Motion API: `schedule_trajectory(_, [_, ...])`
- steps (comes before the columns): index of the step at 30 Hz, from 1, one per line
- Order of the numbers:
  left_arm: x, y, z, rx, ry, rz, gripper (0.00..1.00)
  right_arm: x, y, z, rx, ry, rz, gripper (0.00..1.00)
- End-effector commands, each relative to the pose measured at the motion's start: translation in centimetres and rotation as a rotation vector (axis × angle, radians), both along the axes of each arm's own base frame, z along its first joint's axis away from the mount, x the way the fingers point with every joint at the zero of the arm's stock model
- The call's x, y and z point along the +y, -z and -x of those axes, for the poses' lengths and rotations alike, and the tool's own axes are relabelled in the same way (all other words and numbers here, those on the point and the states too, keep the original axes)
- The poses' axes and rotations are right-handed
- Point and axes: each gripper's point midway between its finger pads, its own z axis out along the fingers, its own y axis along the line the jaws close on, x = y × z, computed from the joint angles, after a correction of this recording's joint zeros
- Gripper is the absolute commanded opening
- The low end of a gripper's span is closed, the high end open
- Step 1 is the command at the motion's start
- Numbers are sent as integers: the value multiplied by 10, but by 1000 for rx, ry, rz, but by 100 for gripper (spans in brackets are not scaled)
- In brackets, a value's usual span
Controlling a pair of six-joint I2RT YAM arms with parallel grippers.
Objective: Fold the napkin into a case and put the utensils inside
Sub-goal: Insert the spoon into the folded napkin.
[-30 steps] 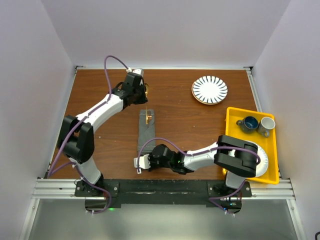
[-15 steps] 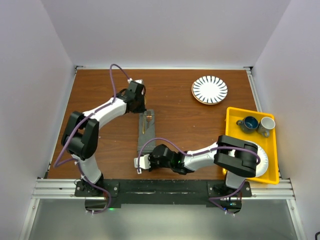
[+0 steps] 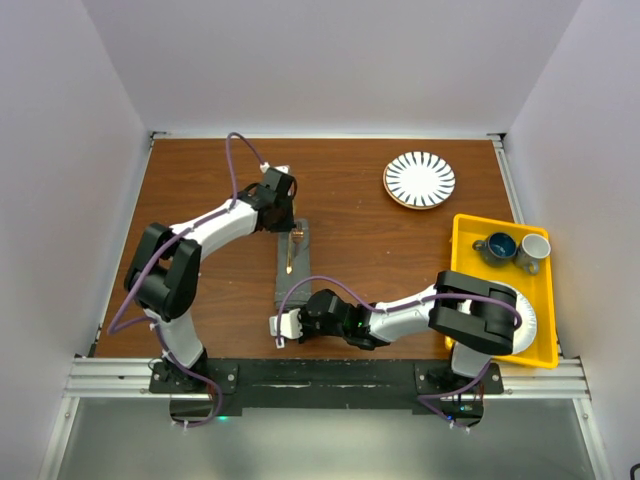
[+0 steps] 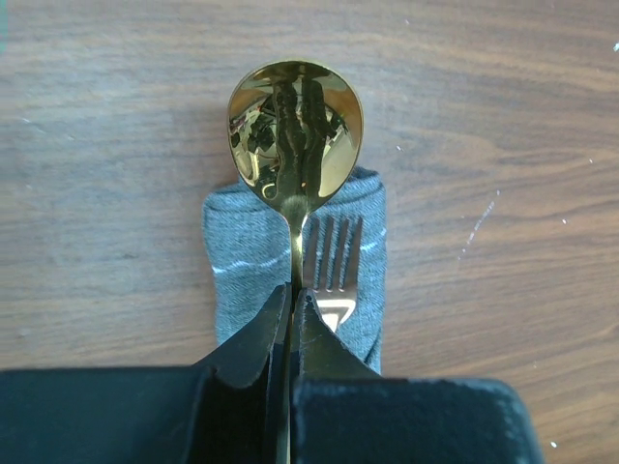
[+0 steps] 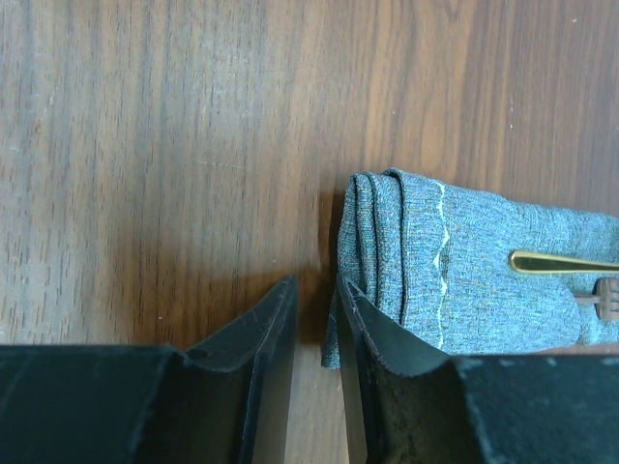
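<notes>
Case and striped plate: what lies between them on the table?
Nothing: the top external view shows only bare wood table between the case and the striped plate.

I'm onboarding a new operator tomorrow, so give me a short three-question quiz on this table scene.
1. True or false: the left hand is shut on the handle of the spoon.
2. What lies on the folded napkin beside that handle? A) knife B) fork C) chopsticks
3. Fill in: the blue cup sits in a yellow ____.
Key: 1 true; 2 B; 3 tray.
</notes>
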Motion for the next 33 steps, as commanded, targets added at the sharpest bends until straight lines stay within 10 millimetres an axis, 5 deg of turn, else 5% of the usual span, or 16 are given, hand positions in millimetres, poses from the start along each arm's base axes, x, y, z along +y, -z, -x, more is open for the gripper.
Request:
schedule_trajectory(1, [3, -37, -36, -143, -34, -10, 0, -2, -8, 1, -1, 0, -20, 28])
schedule_trajectory(12, [11, -35, -51, -153, -62, -38, 0, -2, -9, 1, -2, -1, -26, 28])
schedule_trajectory(33, [3, -13, 17, 10, -15, 2, 0, -1, -4, -1, -3, 8, -13, 28])
